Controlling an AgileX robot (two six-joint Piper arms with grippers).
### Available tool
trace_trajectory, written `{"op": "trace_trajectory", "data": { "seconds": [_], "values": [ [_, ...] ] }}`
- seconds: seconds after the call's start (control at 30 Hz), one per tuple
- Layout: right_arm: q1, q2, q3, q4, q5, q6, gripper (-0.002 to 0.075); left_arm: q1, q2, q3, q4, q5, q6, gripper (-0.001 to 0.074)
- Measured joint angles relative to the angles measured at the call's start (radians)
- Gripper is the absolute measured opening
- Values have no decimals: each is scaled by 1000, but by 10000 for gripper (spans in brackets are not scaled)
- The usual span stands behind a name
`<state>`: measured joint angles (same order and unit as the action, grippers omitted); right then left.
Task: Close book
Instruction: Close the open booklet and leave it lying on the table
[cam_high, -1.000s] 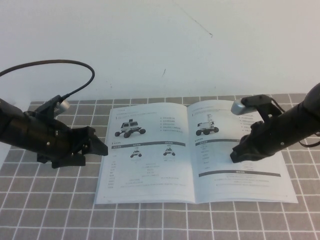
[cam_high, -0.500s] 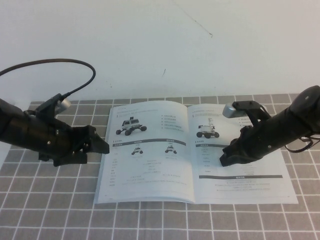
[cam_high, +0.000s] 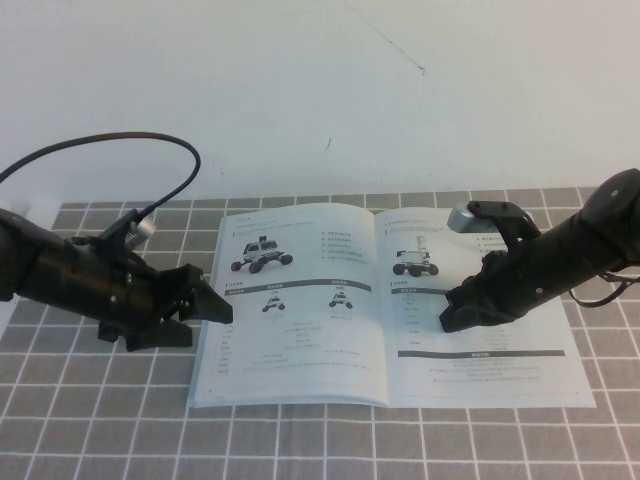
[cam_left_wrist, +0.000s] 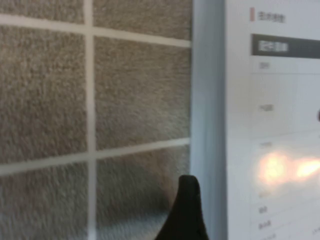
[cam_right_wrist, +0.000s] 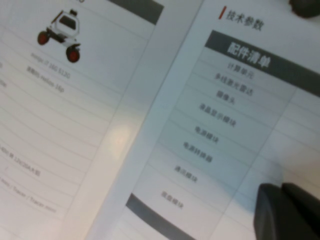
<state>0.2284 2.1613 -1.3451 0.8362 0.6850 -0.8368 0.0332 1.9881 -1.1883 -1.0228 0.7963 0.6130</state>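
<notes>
Where the left end effector (cam_high: 212, 308) sits low over the worktop (cam_high: 100, 400), its jaws open and empty, the open book (cam_high: 300, 340) lies flat just to its right, outer page edge nearest. Right end effector (cam_high: 452, 318): tips together, low over the right-hand page. Spine: front to back, between both arms.

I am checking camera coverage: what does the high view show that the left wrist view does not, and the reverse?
Only the high view: both pages of the open book, and the right gripper over its right page. Only the left wrist view: nothing else, just a closer look. Both: the left gripper at the book's left edge, and the checked mat.
</notes>
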Motion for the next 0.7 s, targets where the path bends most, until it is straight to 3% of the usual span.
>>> {"op": "trace_trajectory", "data": {
  "seconds": [0.7],
  "values": [
    [0,0,0,0,0,0,-3,2,92,-105,-63,117,12,552]
  ]
}}
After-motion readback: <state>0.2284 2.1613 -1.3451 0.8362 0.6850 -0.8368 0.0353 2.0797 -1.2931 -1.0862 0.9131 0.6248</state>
